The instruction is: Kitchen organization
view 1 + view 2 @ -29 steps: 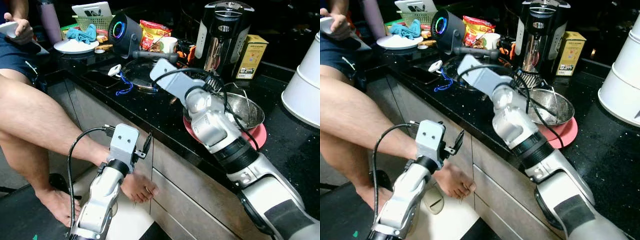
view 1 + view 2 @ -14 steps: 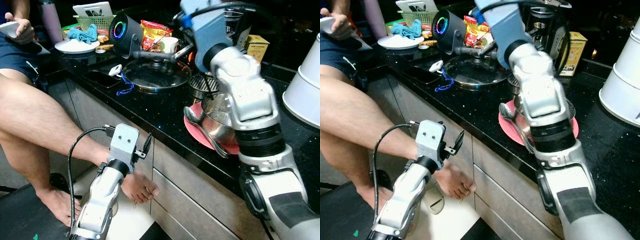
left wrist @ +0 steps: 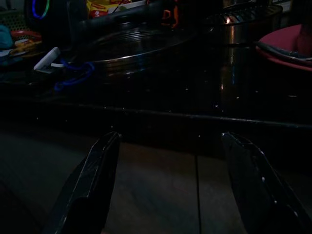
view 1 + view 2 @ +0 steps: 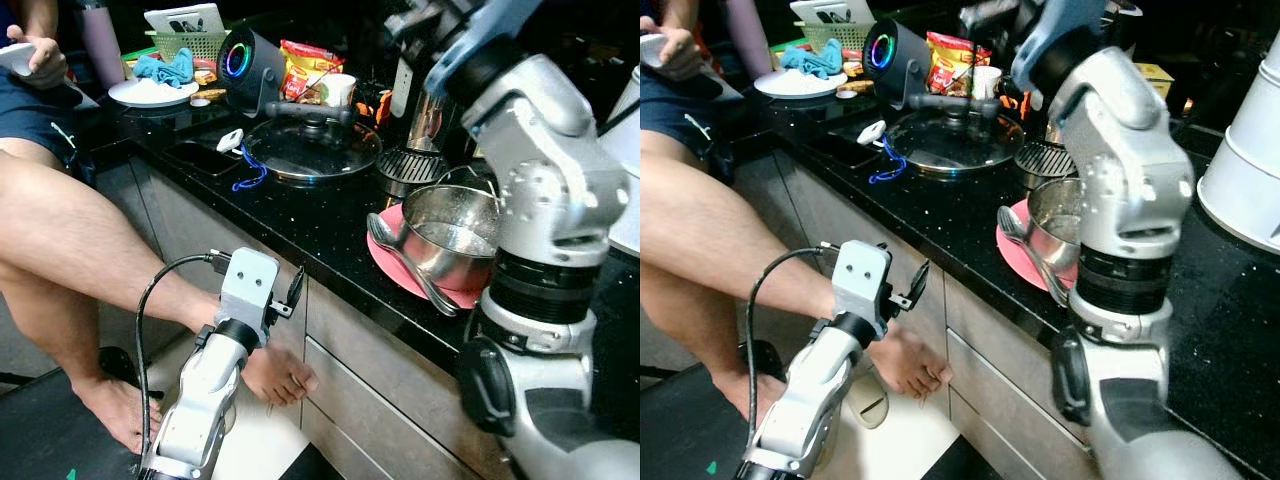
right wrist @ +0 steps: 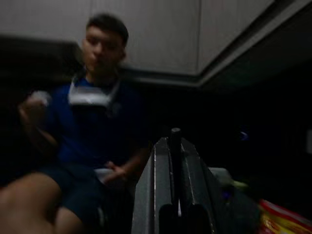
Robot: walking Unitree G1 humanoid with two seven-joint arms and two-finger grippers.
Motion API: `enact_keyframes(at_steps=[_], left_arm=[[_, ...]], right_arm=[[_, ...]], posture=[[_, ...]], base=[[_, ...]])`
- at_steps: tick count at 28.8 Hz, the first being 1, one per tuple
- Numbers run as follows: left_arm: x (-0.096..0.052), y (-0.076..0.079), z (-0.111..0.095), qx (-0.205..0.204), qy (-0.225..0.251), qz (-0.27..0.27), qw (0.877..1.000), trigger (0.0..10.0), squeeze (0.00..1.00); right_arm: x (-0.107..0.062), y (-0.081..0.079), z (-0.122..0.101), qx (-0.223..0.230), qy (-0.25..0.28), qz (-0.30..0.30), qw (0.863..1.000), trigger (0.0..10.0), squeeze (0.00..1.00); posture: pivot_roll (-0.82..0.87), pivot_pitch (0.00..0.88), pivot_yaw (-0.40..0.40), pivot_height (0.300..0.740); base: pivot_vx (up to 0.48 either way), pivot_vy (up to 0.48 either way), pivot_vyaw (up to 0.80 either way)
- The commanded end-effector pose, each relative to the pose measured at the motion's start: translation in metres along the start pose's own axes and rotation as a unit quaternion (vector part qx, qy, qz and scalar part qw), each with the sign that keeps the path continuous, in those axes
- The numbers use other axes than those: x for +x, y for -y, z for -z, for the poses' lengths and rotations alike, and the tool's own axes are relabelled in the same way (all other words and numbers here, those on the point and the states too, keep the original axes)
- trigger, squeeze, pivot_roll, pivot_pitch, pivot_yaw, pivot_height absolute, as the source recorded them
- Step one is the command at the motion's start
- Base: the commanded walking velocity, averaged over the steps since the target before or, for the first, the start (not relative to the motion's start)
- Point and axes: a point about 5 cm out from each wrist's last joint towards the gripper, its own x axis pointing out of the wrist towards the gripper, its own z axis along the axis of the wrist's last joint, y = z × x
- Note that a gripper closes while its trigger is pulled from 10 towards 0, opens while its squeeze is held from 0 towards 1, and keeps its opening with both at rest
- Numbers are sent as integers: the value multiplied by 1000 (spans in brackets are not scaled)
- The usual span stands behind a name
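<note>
Right wrist view: right gripper (image 5: 171,195) pressed together, holding a thin dark stick, swung up off bowl (image 4: 448,232) since a second ago. Bowl on pink plate (image 4: 390,262), counter edge. Left gripper (image 3: 170,185) spread, idle low.

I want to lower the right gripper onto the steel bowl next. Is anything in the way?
Nothing visible covers the steel bowl; its top is open. The right gripper is raised above the pan lid. A spoon lies on the pink plate at the bowl's near side.
</note>
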Motion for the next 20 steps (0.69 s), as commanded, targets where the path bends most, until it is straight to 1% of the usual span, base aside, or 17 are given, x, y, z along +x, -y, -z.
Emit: enact_keyframes(at_steps=[1,2,5,7,10,11,12,13,16,19,20], left_arm=[[-2,-1,0,-2,1,2,1000,10000,0],[-2,-1,-2,1,4,5,1000,10000,0],[-2,0,-2,4,7,8,1000,10000,0],[-2,2,-6,13,17,21,1000,10000,0],[-2,11,-11,-7,36,62,997,10000,0],[-2,11,-11,-7,36,62,997,10000,0],[-3,15,-13,-22,44,87,995,10000,0],[-3,15,-13,-22,44,87,995,10000,0],[-5,20,-15,-35,49,114,992,10000,0],[-6,24,-17,-43,52,134,989,10000,0],[-6,24,-17,-43,52,134,989,10000,0]], right_arm=[[-5,2,0,21,8,0,1000,10000,0],[-12,10,5,71,25,18,997,10000,0],[-15,13,6,80,29,26,996,10000,0],[-21,24,8,116,47,53,991,10000,0],[-28,38,-1,165,93,77,979,10000,0],[-28,38,-1,165,93,77,979,10000,0],[-31,44,-11,185,123,76,972,10000,0],[-31,44,-11,185,123,76,972,10000,0],[-35,50,-23,213,160,74,961,10000,0],[-40,57,-30,230,182,83,952,10000,0],[-40,57,-30,230,182,83,952,10000,0]], posture=[[-52,0,-25,740],[-51,0,-23,740],[-51,0,-23,740],[-51,0,-17,740],[-51,0,-13,740],[-51,0,-13,740],[-51,0,-13,740],[-51,0,-13,740],[-51,0,-10,740],[-51,0,-9,740],[-51,0,-9,740]], base=[[0,0,0],[0,0,0],[0,0,0],[0,0,-756],[0,0,-769],[0,0,-775],[0,0,-775],[0,0,-775],[0,0,-775],[0,0,-775],[0,0,-775]])
